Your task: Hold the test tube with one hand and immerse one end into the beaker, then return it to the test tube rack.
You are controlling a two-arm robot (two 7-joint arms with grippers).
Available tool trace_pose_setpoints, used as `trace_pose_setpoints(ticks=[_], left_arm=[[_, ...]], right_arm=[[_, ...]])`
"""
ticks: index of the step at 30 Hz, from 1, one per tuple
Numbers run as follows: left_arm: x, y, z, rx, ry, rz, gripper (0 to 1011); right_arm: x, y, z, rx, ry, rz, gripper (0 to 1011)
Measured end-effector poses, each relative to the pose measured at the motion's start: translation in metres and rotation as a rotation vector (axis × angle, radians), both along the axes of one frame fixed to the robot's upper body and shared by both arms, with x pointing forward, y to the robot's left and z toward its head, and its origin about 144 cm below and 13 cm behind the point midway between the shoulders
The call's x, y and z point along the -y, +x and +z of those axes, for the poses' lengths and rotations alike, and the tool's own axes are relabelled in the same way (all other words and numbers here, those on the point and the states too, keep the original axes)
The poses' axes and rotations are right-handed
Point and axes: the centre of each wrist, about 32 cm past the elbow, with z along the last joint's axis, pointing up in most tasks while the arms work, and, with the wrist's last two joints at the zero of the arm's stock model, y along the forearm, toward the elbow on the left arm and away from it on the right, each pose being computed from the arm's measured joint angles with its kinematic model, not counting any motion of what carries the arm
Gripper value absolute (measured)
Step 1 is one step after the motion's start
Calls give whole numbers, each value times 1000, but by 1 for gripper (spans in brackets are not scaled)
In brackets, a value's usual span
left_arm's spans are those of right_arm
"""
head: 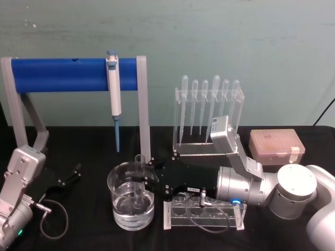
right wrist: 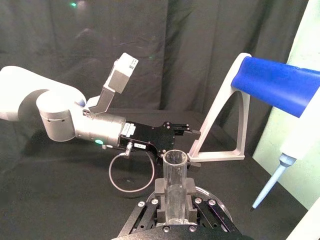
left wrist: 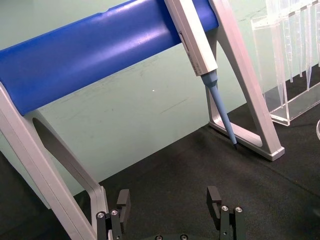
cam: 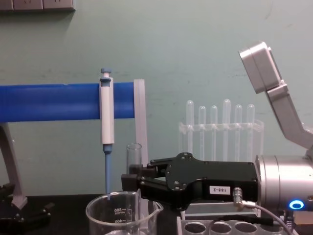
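The test tube (head: 140, 166) stands upright in my right gripper (head: 142, 180), which is shut on it just over the beaker (head: 116, 193). The tube's lower end reaches down inside the beaker into the clear water. In the chest view the tube's open rim (cam: 133, 148) rises above the black gripper (cam: 134, 180), with the beaker rim (cam: 98, 208) below. The right wrist view looks down on the tube (right wrist: 175, 182) clamped between the fingers. My left gripper (head: 69, 176) is held open above the table left of the beaker, and the left wrist view shows its fingers (left wrist: 123, 199) apart with nothing between them.
A grey stand with a blue bar (head: 63, 75) holds a blue-and-white pipettor (head: 113, 97) behind the beaker. A clear rack of pipettes (head: 209, 112) stands at the back. A clear tube rack (head: 209, 217) lies under my right wrist. A pink tip box (head: 276, 146) sits at the right.
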Motion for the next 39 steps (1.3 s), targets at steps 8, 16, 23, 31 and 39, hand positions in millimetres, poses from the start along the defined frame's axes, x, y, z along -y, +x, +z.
trace_pose_setpoints(ticks=[8, 16, 23, 31, 39], left_arm=[[0, 0, 0, 0, 0, 0, 1000], [0, 0, 0, 0, 0, 0, 1000], [0, 0, 0, 0, 0, 0, 1000], [0, 0, 0, 0, 0, 0, 1000], [0, 0, 0, 0, 0, 0, 1000]], right_arm=[[1, 0, -4, -3, 7, 0, 224], [1, 0, -4, -3, 8, 0, 224], [1, 0, -3, -3, 8, 0, 224], [1, 0, -3, -2, 7, 1, 224], [1, 0, -3, -2, 7, 1, 224]])
